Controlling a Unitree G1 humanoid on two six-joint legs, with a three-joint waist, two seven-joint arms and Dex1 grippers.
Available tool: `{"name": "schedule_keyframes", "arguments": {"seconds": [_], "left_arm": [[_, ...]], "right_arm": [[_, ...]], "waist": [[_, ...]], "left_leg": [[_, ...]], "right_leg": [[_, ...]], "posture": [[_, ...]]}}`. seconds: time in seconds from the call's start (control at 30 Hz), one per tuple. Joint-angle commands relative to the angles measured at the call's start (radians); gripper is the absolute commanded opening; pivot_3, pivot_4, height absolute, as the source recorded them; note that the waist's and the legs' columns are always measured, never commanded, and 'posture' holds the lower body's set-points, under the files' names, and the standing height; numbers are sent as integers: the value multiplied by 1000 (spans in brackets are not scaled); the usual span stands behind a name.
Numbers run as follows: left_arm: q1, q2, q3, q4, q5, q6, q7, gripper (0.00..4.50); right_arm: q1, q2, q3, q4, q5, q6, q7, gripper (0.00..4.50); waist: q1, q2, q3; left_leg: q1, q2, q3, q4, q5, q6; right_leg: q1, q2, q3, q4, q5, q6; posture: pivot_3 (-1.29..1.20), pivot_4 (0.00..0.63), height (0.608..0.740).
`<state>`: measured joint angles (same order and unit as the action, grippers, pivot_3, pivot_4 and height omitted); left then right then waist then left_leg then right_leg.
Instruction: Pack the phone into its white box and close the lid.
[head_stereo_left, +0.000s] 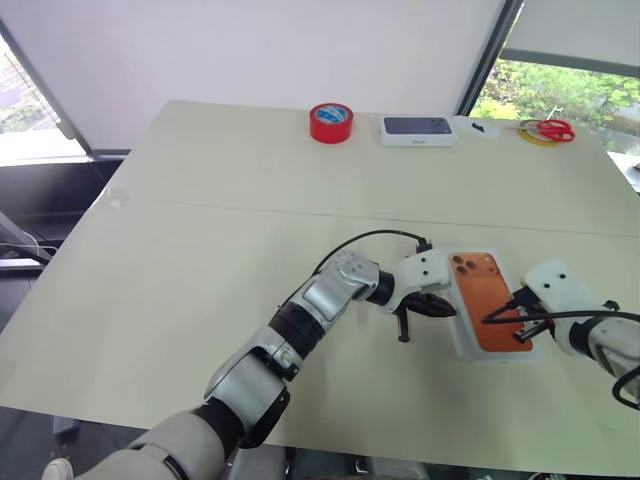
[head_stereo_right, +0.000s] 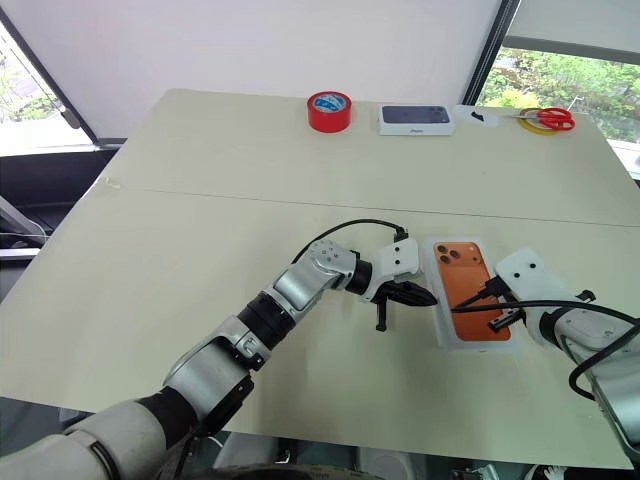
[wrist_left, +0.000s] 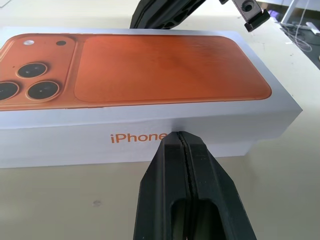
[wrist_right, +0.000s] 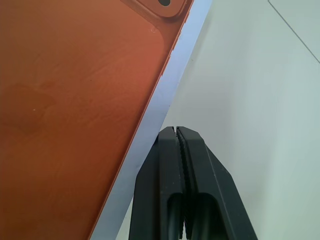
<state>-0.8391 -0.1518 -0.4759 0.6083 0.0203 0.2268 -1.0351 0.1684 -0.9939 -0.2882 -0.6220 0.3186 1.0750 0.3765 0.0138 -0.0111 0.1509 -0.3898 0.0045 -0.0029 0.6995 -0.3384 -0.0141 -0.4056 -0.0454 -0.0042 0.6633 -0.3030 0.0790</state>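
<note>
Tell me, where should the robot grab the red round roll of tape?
Probably from above. The red round tape roll lies flat on the beige table, hole upward, so one of the fingers could go inside and one outside, pinching its wall.

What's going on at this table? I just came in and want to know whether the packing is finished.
The white box lies on the table with its lid on but not fully down; the lid's top bears a picture of an orange phone. The left gripper points at one long side of the box and the right gripper sits at the opposite edge, both with jaws shut and holding nothing. The packing is not quite finished; what is inside cannot be seen.
</note>
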Motion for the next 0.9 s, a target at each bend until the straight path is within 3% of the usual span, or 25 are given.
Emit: {"name": "schedule_keyframes", "arguments": {"seconds": [0.03, 0.67, 0.9], "left_arm": [[-21, -36, 10, -21, -11, -24, 19, 0], [-64, -35, 46, 53, -10, -50, 40, 0], [-68, -31, 67, 66, -13, -50, 68, 0]], "right_arm": [[-30, 15, 15, -22, -6, -15, 22, 77], [-45, 33, 36, 2, -71, -16, 64, 77], [-5, 27, -46, -2, -92, -13, 88, 77]], "waist": [[0, 0, 0], [-1, 0, 0], [-1, 1, 0]], "left_leg": [[0, 0, 0, 0, 0, 0], [0, 0, 0, 0, 0, 0], [1, 0, 0, 0, 0, 0]], "right_leg": [[0, 0, 0, 0, 0, 0], [0, 0, 0, 1, 0, 0], [0, 0, 0, 1, 0, 0]], "posture": [[0, 150, 724], [0, 150, 724], [0, 150, 724]]}}
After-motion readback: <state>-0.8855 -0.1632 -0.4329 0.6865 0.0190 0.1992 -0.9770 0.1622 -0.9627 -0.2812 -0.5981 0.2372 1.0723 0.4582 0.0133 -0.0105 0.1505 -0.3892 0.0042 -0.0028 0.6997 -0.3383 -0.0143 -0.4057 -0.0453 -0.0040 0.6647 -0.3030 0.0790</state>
